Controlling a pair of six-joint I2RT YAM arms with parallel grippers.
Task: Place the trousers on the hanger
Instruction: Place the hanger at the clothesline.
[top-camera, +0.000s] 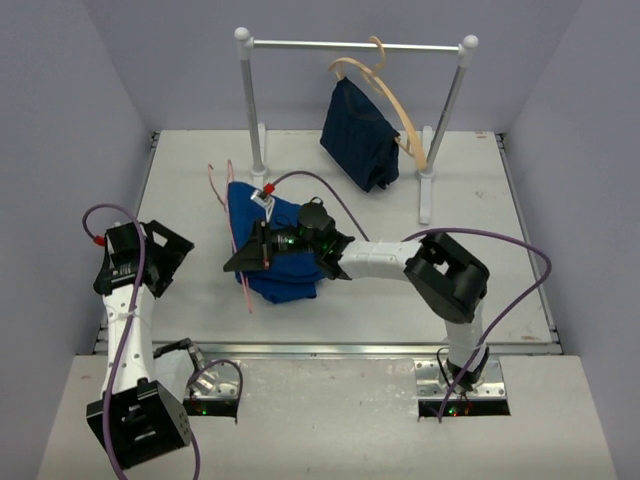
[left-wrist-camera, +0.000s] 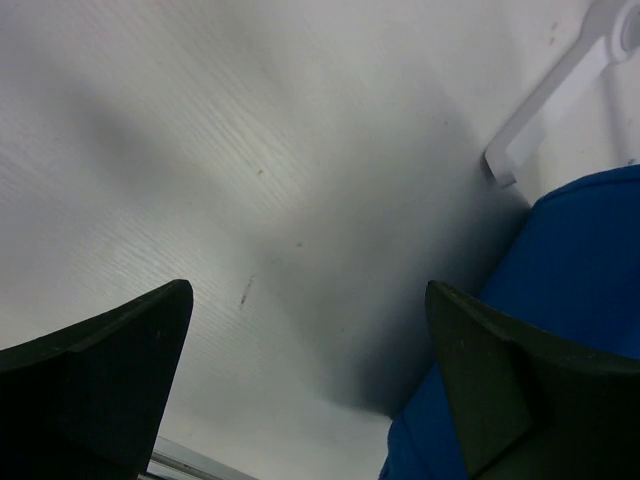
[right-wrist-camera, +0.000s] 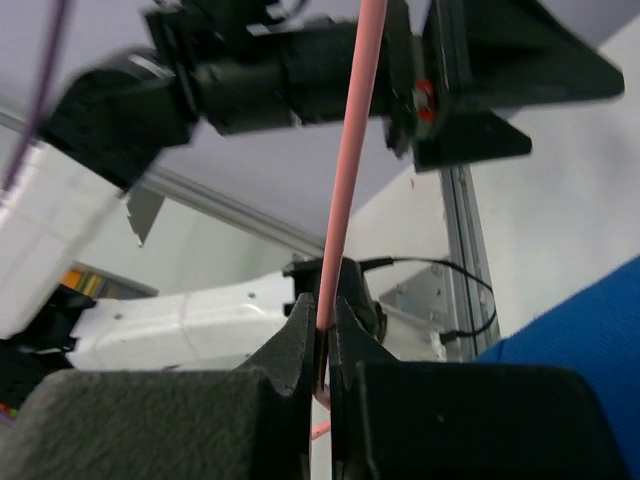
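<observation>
Above the white worktop (top-camera: 400, 290), the large royal-blue soft cloth trousers (top-camera: 285, 272) hang from the lifted hanger at the centre. The thin pink-red wire hanger (right-wrist-camera: 347, 180) runs along their 9 o'clock edge, pinched in my clenched right end effector (right-wrist-camera: 322, 315). My left end effector (left-wrist-camera: 310, 350), at 9 o'clock of the trousers, stands released and empty. I judge I should carry the wire and trousers to the rack while the left stays idle. The small white tag (top-camera: 262, 198) is too small to read.

The left arm (top-camera: 128, 330) rises at the near left, the left gripper (left-wrist-camera: 310, 330) spread wide, while the right arm (top-camera: 385, 258) reaches leftward, elbow bent, the right gripper (right-wrist-camera: 322, 335) pinched onto the hanger (right-wrist-camera: 348, 170).
</observation>
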